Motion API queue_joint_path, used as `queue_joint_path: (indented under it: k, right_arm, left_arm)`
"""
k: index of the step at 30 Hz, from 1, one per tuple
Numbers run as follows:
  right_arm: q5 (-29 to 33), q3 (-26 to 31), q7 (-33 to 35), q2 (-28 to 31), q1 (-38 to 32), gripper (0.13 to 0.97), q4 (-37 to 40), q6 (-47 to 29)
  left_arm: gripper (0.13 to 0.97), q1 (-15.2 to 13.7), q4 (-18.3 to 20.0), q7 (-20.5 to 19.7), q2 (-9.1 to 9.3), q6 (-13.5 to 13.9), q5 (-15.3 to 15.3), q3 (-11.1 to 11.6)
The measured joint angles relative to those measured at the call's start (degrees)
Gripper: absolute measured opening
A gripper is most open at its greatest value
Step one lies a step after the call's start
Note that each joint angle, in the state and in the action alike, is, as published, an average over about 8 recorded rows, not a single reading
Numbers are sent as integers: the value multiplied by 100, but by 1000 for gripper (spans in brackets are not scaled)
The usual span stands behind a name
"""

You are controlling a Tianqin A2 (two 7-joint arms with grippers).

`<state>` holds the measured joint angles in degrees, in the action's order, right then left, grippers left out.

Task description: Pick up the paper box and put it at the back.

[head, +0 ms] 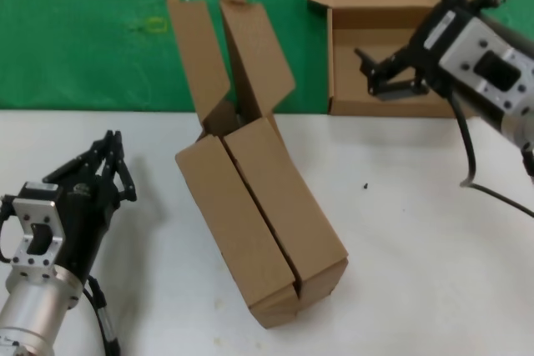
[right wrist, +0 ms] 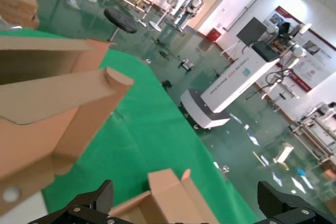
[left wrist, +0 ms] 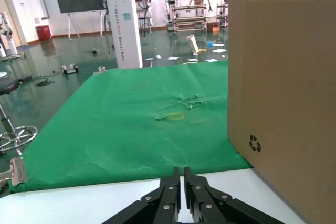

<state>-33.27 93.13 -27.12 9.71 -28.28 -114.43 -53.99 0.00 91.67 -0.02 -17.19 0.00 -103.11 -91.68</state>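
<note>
The right gripper [head: 392, 72] hangs with fingers spread wide over the paper box [head: 375, 56], which lies open on the green cloth [head: 83, 31] at the back. The left gripper [head: 104, 160], fingers closed together, rests low on the white table [head: 417, 231] beside the tall box [head: 259, 223].

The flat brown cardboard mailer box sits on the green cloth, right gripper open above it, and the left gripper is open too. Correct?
Not quite: the left gripper is shut, fingers pressed together in the left wrist view. The flat brown cardboard mailer box is on the green cloth, with the right gripper open over it.
</note>
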Motion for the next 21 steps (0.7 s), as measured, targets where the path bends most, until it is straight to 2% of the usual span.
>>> queue_joint_path:
  k: [9, 17, 21]
  right_arm:
    - [-624, -13, 244, 67, 251, 966, 205, 482]
    - [-1357, -28, 529, 145, 548, 966, 443, 1048]
    - [-1734, -36, 675, 186, 703, 966, 566, 1340]
  left_arm:
    - [189, 0, 0, 0, 0, 0, 0, 0]
    - [308, 0, 0, 0, 0, 0, 0, 0]
    - [308, 0, 0, 2, 0, 0, -1, 0]
